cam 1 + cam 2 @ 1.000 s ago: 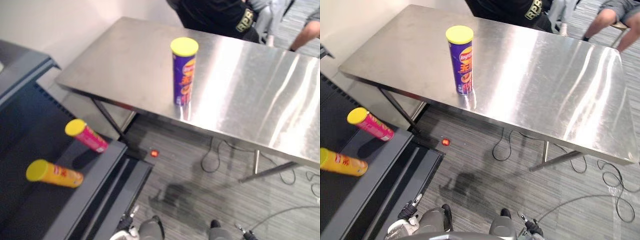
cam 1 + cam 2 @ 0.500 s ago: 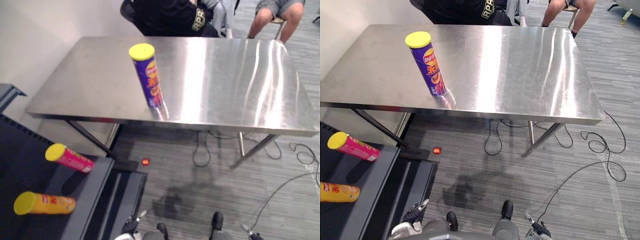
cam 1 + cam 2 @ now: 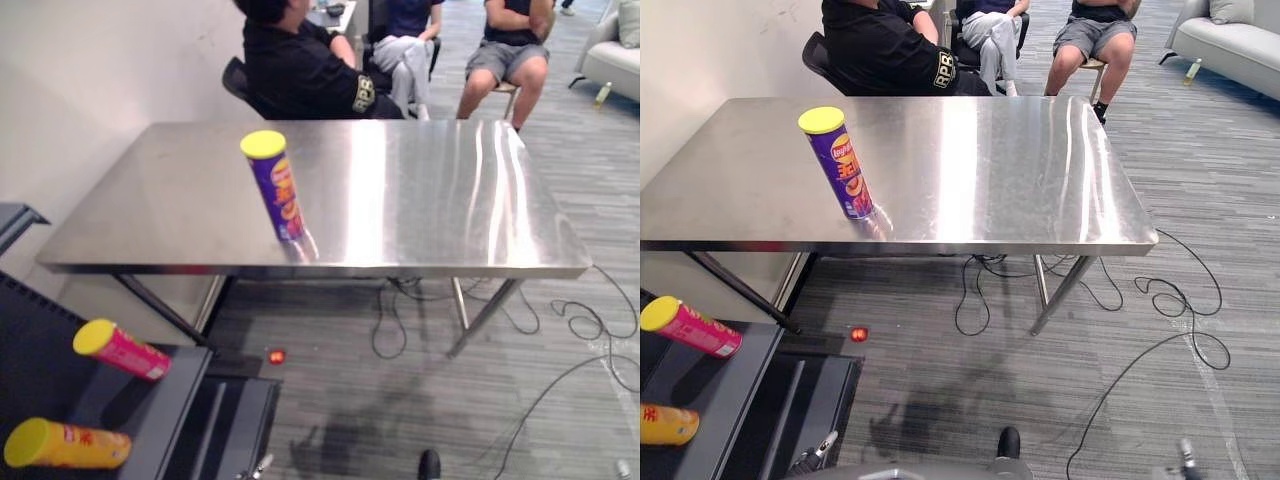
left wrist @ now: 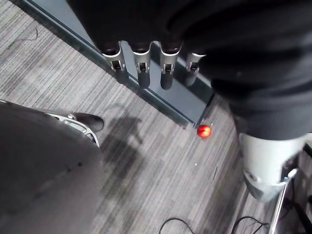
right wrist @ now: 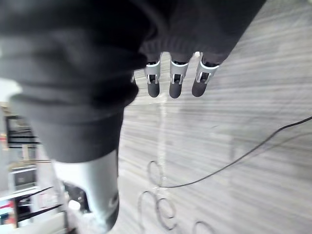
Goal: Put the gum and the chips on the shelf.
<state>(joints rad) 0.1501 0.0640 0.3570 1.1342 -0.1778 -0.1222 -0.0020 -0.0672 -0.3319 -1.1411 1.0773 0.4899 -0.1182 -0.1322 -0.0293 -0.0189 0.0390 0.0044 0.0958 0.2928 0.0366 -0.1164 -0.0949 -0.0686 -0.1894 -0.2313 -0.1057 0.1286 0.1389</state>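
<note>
At the far left, a dark shelf [image 3: 165, 420] is seen low beside the table. A yellow tube [image 3: 65, 446] is stood upright on it, and a pink tube [image 3: 122, 351] with a yellow lid is stood upright a little further back, the two apart from each other. The left hand [image 4: 143, 68] is shown in its wrist view hanging over the grey floor by the shelf's edge, its fingers held straight and holding nothing. A small red thing [image 3: 277, 356] is seen on the floor just off the shelf's corner, under the table's near edge.

On the steel table [image 3: 440, 200], towards its left half, the chips can [image 3: 276, 188] is stood upright: a purple tube with a yellow lid, apart from both hands and well apart from the shelf. No gum can be made out with certainty.

Behind the table, a person in black [image 3: 300, 75] is seated against its far edge, and two more people [image 3: 505, 40] are seated further back to the right. A pale sofa [image 3: 612, 70] is placed at the far right.

The right hand [image 5: 176, 78] is shown in its own wrist view above bare floor, fingers likewise straight and relaxed, with nothing held.
</note>
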